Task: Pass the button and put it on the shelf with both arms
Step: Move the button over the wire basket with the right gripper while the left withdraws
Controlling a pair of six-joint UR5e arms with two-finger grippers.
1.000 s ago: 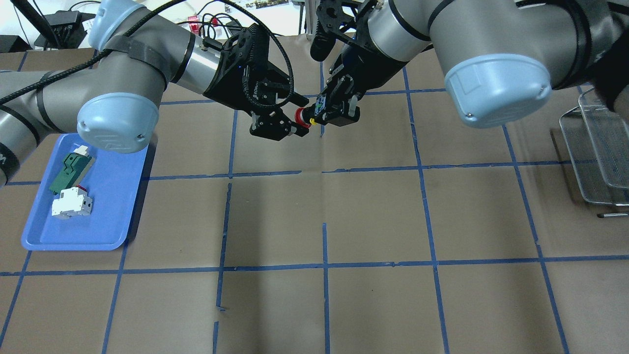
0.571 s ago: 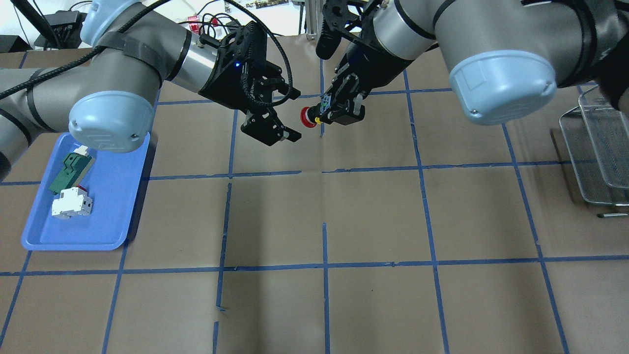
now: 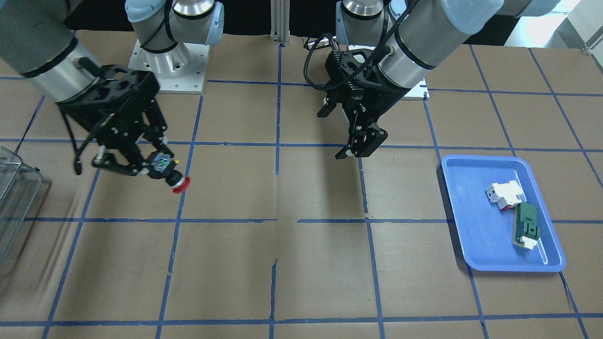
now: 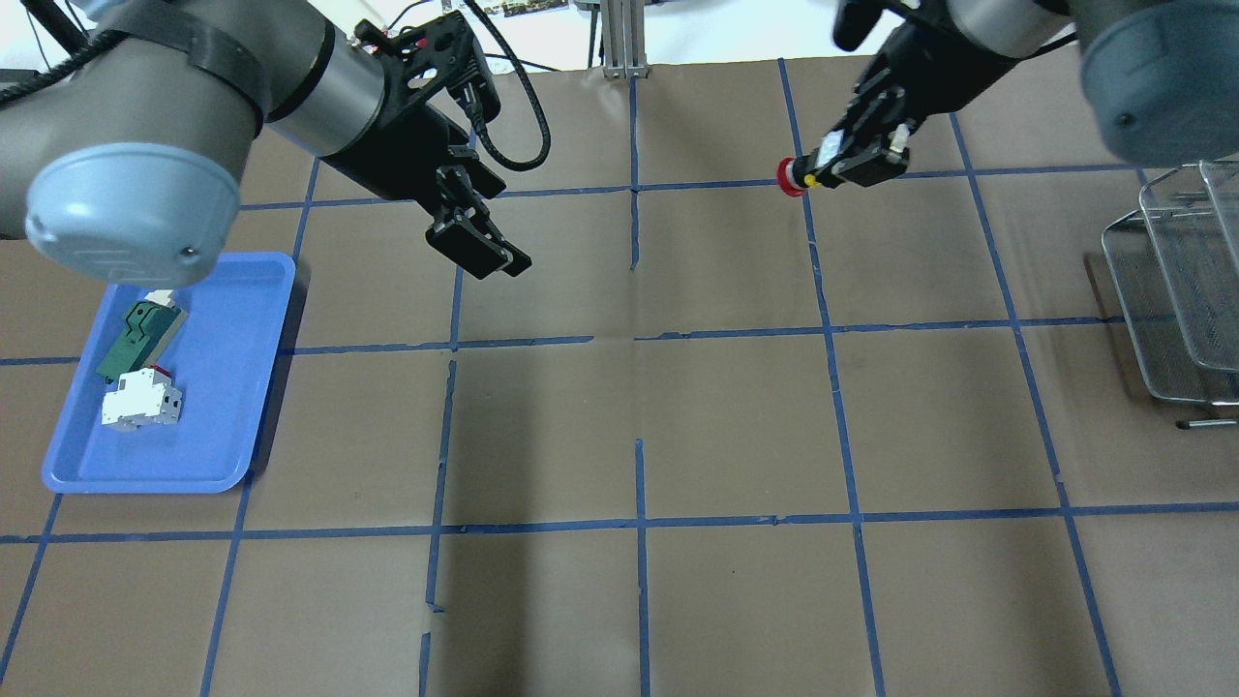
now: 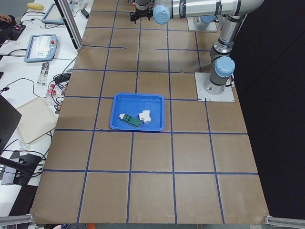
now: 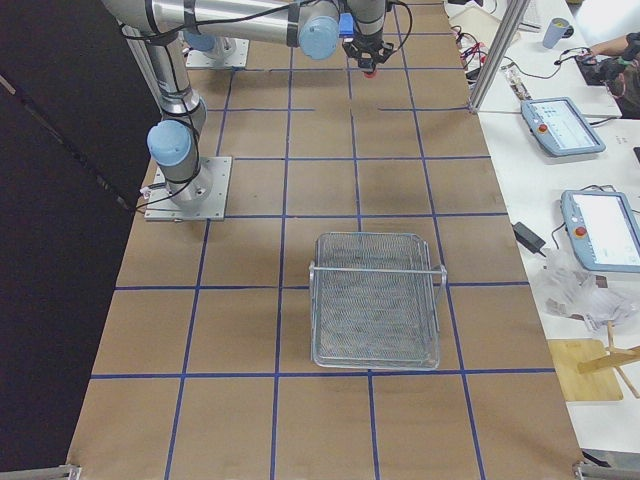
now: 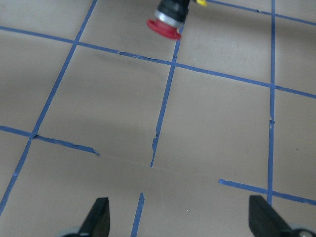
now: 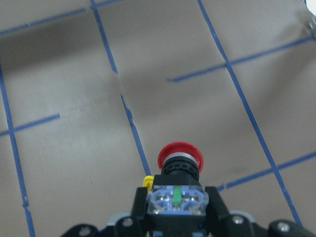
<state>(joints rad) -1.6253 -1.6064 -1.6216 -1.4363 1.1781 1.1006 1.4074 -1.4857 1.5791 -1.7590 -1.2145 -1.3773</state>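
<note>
Right pincer: the right gripper (image 8: 176, 224) is seen clamped on the button (image 8: 178, 170), its fingers set on either side of the bluish block at the base.
Button: it is held in the air, clear of the table (image 4: 736, 416). The red cap is pointed away from the wrist and left free.
Place: the button is carried over the table's right half, between the middle and the right edge, and well short of that edge.
Left pincer: the left gripper (image 4: 481, 247) is shown with fingers apart and nothing between them. It hangs over the left half, well apart from the button.
Shelf: a wire rack (image 4: 1162, 290) is stood at the right edge and holds no button yet.
Tray: a blue tray (image 4: 261, 387) is set by the left edge. A white-and-red block (image 4: 140, 402) and a green-and-white part (image 4: 135, 334) lie in it.
Handling: the button is judged light and rigid, its plastic shell unlikely to be marked by a firm pinch.
Hold: the flat sides of the base block are judged the surest purchase. The round cap and smooth barrel are thought likely to slip or turn.
Setting down: a roll on the wire is to be expected unless the button is stood on its block.
</note>
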